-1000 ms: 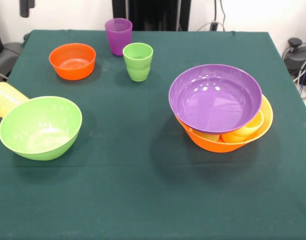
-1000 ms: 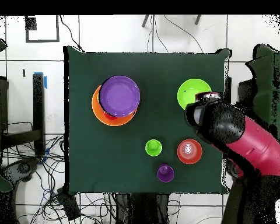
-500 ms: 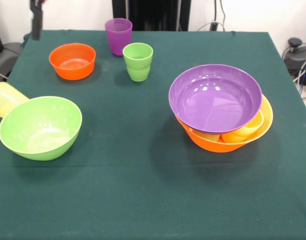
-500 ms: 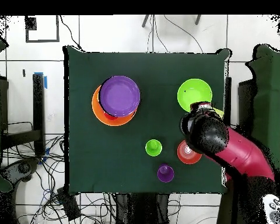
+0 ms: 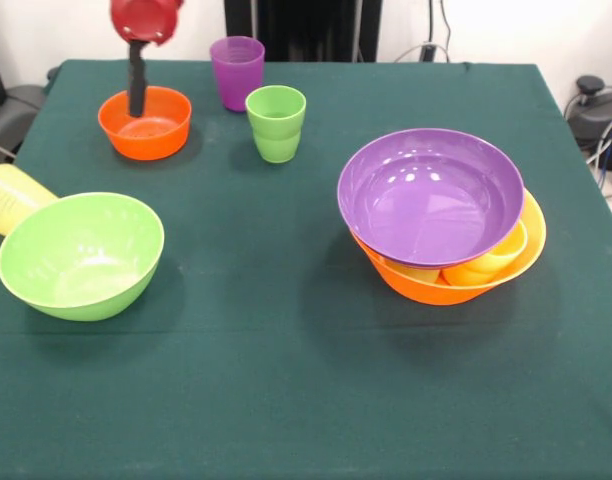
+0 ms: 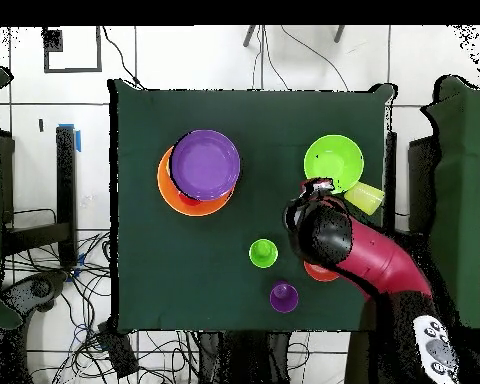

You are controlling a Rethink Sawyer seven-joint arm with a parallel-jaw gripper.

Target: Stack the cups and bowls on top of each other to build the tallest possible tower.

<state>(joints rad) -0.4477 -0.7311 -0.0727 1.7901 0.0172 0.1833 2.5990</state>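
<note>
My gripper hangs over the small orange bowl at the far left, its black tip still well above the bowl's rim. In the overhead view the arm covers most of that bowl. The tower is a wide purple bowl resting tilted on the largest yellow-orange bowl, with yellow-orange cups lying between them. A purple cup and a lime green cup stand upright near the orange bowl. The deep lime green bowl sits at the left, a pale yellow cup lying beside it.
The dark green cloth covers the table. Cables and equipment stand off the table's right edge. In the overhead view the purple bowl, lime bowl, lime cup and purple cup lie spread apart.
The gripper dropped down over the small orange bowl. Overhead, the arm now covers more of that bowl. No cup or bowl has moved.
</note>
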